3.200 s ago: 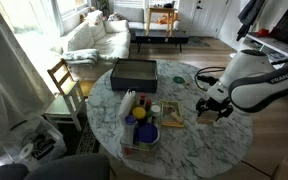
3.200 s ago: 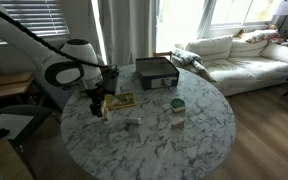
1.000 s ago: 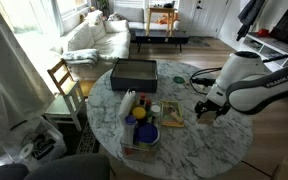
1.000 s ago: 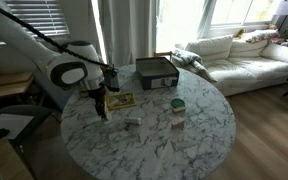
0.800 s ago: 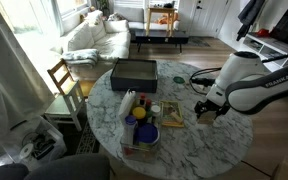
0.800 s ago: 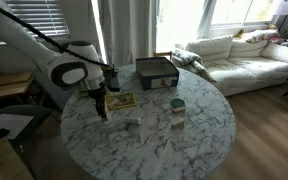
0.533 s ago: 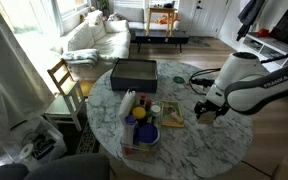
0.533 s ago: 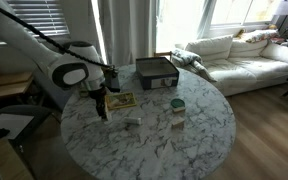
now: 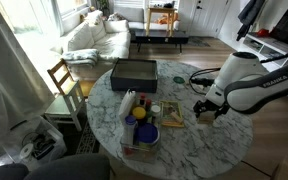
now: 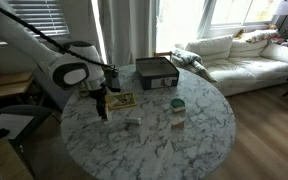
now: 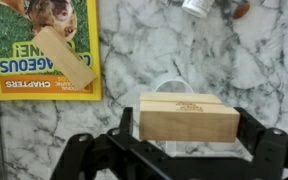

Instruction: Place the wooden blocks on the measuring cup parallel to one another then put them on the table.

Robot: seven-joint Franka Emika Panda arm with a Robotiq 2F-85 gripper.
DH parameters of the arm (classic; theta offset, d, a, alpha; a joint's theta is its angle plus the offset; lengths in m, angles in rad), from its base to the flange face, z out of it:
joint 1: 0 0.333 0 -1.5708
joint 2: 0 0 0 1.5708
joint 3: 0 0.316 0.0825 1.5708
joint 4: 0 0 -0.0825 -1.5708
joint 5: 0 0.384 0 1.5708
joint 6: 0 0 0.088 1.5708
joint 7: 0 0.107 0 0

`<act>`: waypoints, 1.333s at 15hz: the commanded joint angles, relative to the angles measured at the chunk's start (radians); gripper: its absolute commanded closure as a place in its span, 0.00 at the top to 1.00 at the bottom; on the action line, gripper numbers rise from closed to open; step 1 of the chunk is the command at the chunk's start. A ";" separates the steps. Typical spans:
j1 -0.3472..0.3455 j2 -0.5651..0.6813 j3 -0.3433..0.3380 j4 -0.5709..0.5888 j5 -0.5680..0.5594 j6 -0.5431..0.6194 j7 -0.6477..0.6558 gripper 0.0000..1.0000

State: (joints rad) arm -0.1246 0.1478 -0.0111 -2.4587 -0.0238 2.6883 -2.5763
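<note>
In the wrist view two pale wooden blocks (image 11: 187, 120) lie side by side, parallel, on a clear measuring cup (image 11: 172, 84) on the marbled table (image 11: 234, 50). My gripper (image 11: 189, 128) has a finger against each end of the pair and is open. A third wooden block (image 11: 62, 57) lies on a yellow book (image 11: 14, 75). In both exterior views the gripper (image 9: 206, 112) (image 10: 100, 106) is low over the table (image 9: 219, 150) (image 10: 189, 140), next to the book (image 10: 121, 101); the blocks under it are small but visible there.
A dark box (image 9: 134, 72) (image 10: 156, 72) stands at the table's far side. A blue bowl (image 9: 144, 131) and bottles sit in a cluster. A small cup (image 10: 177, 105) is mid-table. A wooden chair (image 9: 64, 85) stands beside the table.
The arm's posture shifted slightly compared with three seconds ago. Over the last second nothing has visibly moved.
</note>
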 commanded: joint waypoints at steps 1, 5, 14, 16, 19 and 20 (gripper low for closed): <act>-0.001 -0.023 -0.020 -0.003 -0.030 -0.011 0.041 1.00; -0.007 -0.055 -0.037 0.003 -0.012 -0.049 0.096 1.00; -0.002 -0.093 -0.054 0.054 0.117 -0.185 0.338 1.00; 0.000 -0.082 -0.056 0.061 0.110 -0.172 0.454 1.00; 0.000 -0.066 -0.056 0.062 0.113 -0.159 0.619 1.00; 0.000 -0.060 -0.057 0.062 0.109 -0.159 0.676 1.00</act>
State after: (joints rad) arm -0.1342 0.0639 -0.0549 -2.4069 0.0812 2.5372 -2.0381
